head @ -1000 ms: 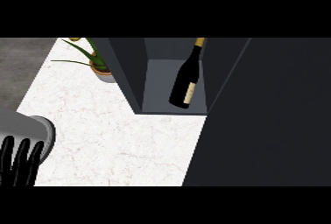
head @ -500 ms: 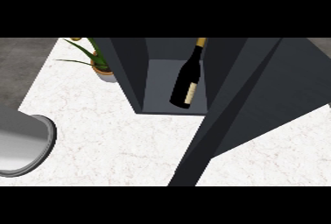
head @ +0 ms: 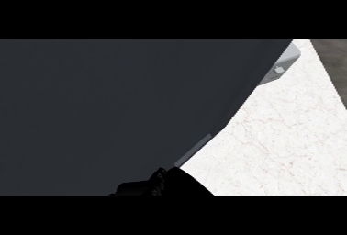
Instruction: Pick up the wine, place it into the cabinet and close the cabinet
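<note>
Fingers: spread or curled, cannot tell. Just a lumpy black hand (head: 150, 184) at bottom edge, dark against dark, prob. the right but not certain. Other hand out of view.

Wine bottle nowhere visible; hidden behind the big flat dark-slate cabinet door panel (head: 115, 110) filling left and centre of view, if inside the cabinet at all. Step in hand, by the look of it: swinging that door shut.

To do it well:
- Keep contact on the panel face near its free edge, not near the hinge side; more leverage, less slip.
- Push along the door's arc, smooth and steady; avoid sliding off the thin pale-grey strip (head: 195, 148) just above the hand, prob. the panel's edge.
- Stop once door seats; no way to confirm from this angle, so ease in slowly.

Edges and room:
- White marble counter top (head: 284, 151) open at right, room for the arm to sweep.
- Counter's far-right edge runs beside dark grey floor (head: 335, 50); stay inboard.
- Small light-grey fitting (head: 283, 62) at panel's top-right corner; keep clear of it.
- Left side fully blocked by panel, nothing readable there.
</note>
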Robot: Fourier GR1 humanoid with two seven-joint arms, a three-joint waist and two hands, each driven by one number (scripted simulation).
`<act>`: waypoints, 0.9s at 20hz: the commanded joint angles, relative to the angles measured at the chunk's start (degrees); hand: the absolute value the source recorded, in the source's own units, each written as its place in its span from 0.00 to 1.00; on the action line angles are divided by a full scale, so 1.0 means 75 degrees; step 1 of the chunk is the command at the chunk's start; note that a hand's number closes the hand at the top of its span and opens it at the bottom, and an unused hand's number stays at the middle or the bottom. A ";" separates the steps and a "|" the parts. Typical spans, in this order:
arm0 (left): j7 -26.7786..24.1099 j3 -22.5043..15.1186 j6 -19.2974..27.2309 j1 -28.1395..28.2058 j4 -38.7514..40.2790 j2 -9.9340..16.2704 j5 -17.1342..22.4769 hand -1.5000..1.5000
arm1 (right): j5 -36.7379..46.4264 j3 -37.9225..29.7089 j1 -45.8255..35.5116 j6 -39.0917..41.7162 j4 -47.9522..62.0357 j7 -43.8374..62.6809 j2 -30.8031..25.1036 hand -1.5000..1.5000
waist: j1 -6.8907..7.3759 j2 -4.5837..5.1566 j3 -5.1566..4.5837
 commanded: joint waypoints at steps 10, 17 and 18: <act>0.0855 0.0978 -0.0739 0.0023 0.0027 -0.0200 0.0257 0.00 | -0.0825 -0.1800 -0.3100 -0.0552 0.4003 -0.1412 0.0014 1.00 | -0.0099 0.0067 0.0011; 0.1411 0.0684 -0.0823 -0.0207 -0.0010 -0.0517 0.0113 0.00 | -0.0344 -0.2648 -0.3337 -0.0146 0.5830 -0.2708 0.0013 1.00 | -0.0176 0.0087 0.0010; 0.1530 0.0405 -0.0529 -0.0320 -0.0221 -0.0660 -0.0206 0.00 | -0.0553 -0.2995 -0.3683 0.0147 0.5895 -0.2558 -0.0066 1.00 | -0.0196 0.0073 0.0013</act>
